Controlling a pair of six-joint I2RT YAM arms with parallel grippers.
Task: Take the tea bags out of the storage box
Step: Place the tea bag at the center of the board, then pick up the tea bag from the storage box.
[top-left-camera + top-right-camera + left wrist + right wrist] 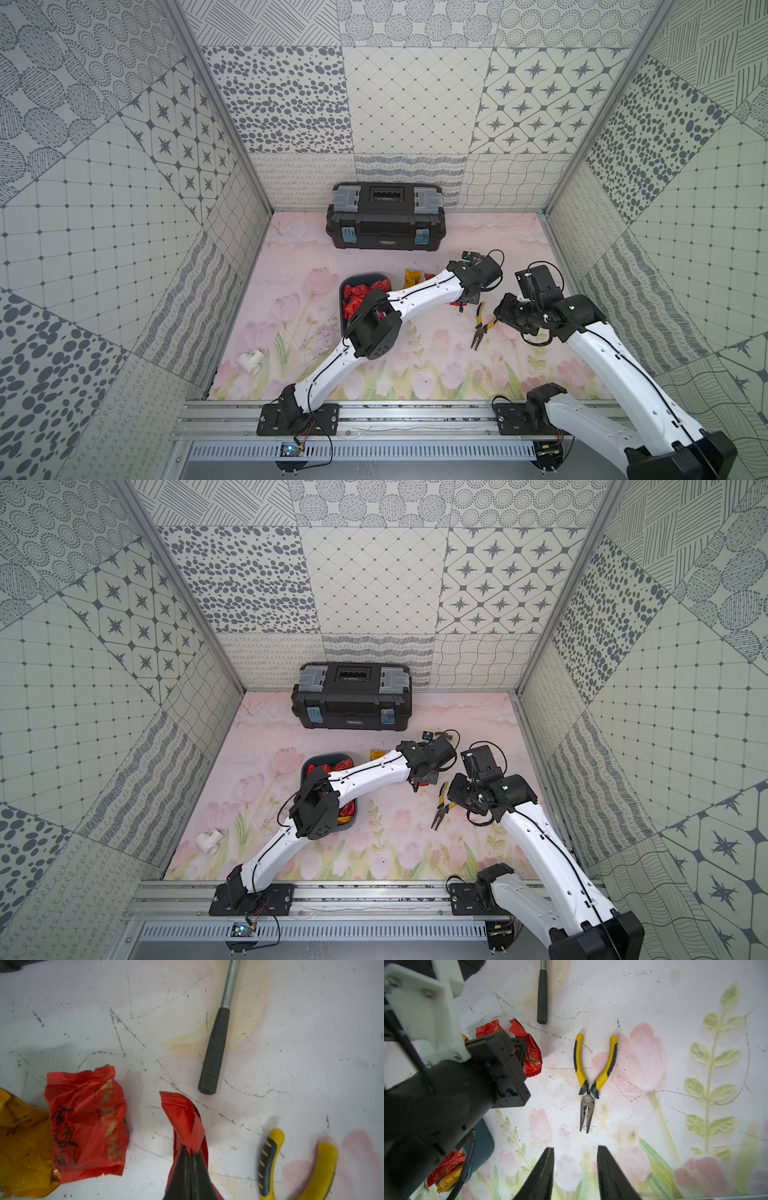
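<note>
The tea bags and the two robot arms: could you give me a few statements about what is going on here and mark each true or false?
1. The left tool is shut on a red tea bag. True.
2. The right tool grips the pliers. False: it is open and holds nothing; the pliers lie on the table, apart from it.
3. The storage box has been emptied. False: red tea bags are still in it.
4. An orange-yellow tea bag lies on the table outside the storage box. True.
5. The black toolbox stands open. False: its lid is closed.
</note>
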